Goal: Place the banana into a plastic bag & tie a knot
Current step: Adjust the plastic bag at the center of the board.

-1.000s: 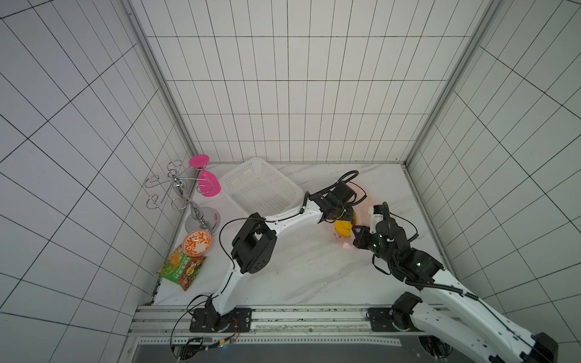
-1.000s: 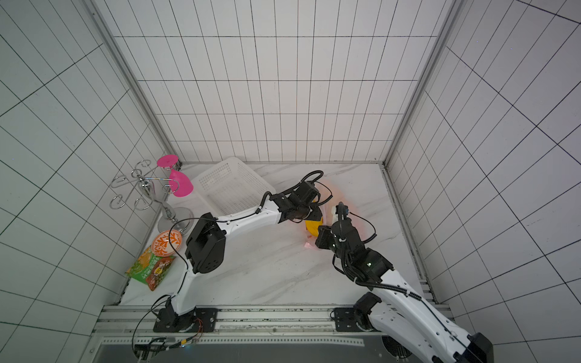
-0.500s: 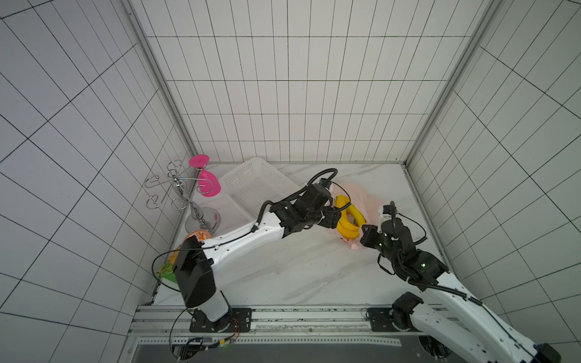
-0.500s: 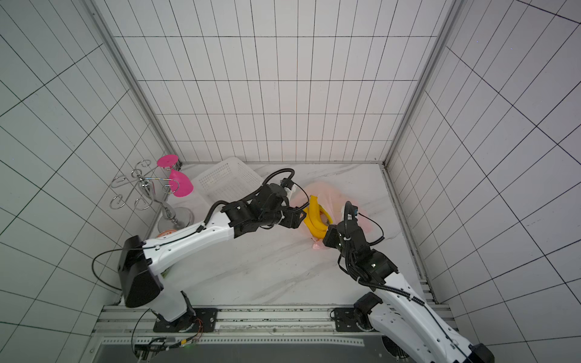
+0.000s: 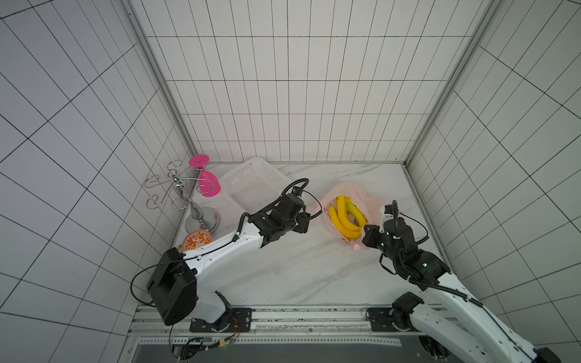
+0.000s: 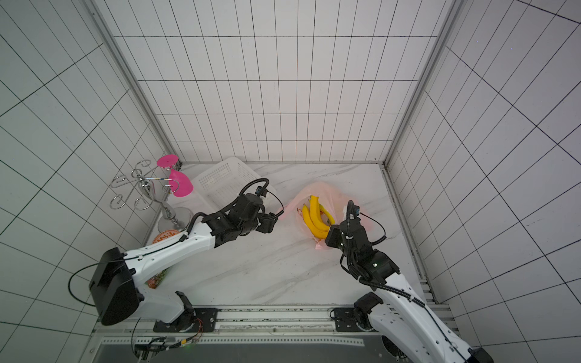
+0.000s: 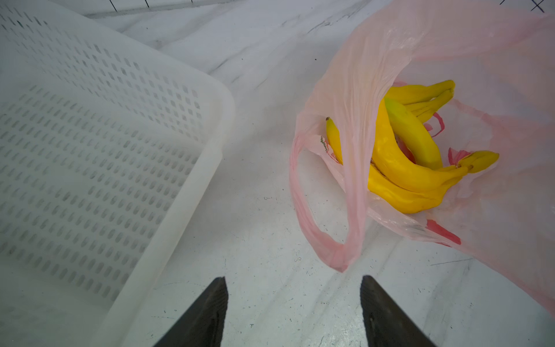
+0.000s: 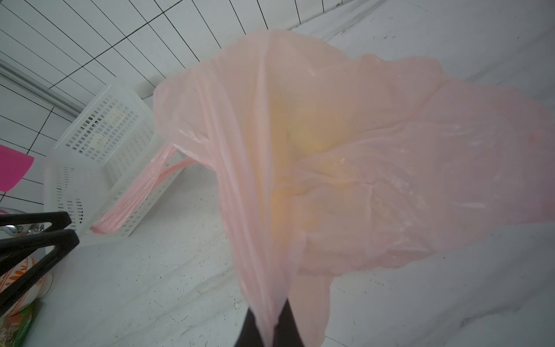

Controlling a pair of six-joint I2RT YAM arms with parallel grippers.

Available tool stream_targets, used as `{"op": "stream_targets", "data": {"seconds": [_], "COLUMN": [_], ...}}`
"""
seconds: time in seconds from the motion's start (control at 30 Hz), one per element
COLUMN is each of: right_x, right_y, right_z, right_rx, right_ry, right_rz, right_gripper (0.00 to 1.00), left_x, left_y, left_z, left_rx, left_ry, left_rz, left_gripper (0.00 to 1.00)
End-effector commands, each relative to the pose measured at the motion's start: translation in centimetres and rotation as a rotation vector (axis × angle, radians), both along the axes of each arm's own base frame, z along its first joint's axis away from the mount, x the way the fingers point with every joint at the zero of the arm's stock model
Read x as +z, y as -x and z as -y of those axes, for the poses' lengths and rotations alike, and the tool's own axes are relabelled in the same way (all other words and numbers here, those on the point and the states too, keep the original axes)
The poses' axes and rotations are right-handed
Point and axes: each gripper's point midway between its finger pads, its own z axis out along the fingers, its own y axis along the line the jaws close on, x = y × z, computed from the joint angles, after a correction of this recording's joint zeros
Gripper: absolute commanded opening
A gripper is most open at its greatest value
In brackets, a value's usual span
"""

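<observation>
**Right gripper (image 8: 271,324) pinched on the plastic bag (image 7: 360,75), left gripper (image 7: 292,278) empty: fruit in, knot not begun**

Tool state. The right gripper has its jaws together on a bunched strip of pink film, which runs straight ahead of its fingertips up to the bag's mouth. Handle or rim: cannot tell. The left gripper has its jaws apart with nothing between them, tips well above the marble table (image 7: 255,75).

Position. The bag lies on the table between the two grippers, its mouth gaping toward the left one. The bananas (image 7: 402,168), a yellow bunch, lie inside. From the left gripper they show through the mouth; from the right gripper they are only a yellow blur behind film. One loop handle (image 7: 303,216) sticks out above the table just ahead of the left fingertips, not touching them. The white perforated basket (image 7: 90,150) stands beside the left gripper, on the side away from the bag.

Progress (judgement). Bagging looks done. Tying is not started: no twist, no crossed handles, mouth open. What is left is to take the free loop with the left gripper, bring both ends together, cross them and pull tight.

Writing.
- Red print patches (image 7: 443,232) on the bag: no letters legible.
- Snack packet (image 6: 155,279), well behind the left gripper under its arm: too small to read.
- Round orange-patterned disc (image 5: 196,240): pattern only.
- No brand is readable anywhere.
</observation>
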Motion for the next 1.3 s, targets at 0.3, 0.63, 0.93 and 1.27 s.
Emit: {"op": "stream_targets", "data": {"seconds": [0.3, 0.63, 0.93, 1.27], "right_x": [0.6, 0.5, 0.3, 1.6], "right_y": [0.2, 0.2, 0.2, -2.3], "right_z": [0.2, 0.3, 1.0, 2.5], "right_rx": [0.003, 0.002, -0.017, -0.044], "right_ry": [-0.006, 0.005, 0.041, 0.16], "right_rz": [0.008, 0.007, 0.007, 0.004], "right_gripper": [0.0, 0.0, 0.0, 0.0], "left_x": [-0.8, -1.1, 0.0, 10.3], "left_y": [-0.8, -2.3, -2.5, 3.2], "left_z": [3.5, 3.7, 2.9, -1.3], "left_rx": [-0.034, 0.008, 0.045, 0.144], "left_ry": [0.093, 0.087, 0.102, 0.221], "left_rz": [-0.069, -0.069, -0.05, 0.077], "left_gripper": [0.55, 0.28, 0.0, 0.0]}}
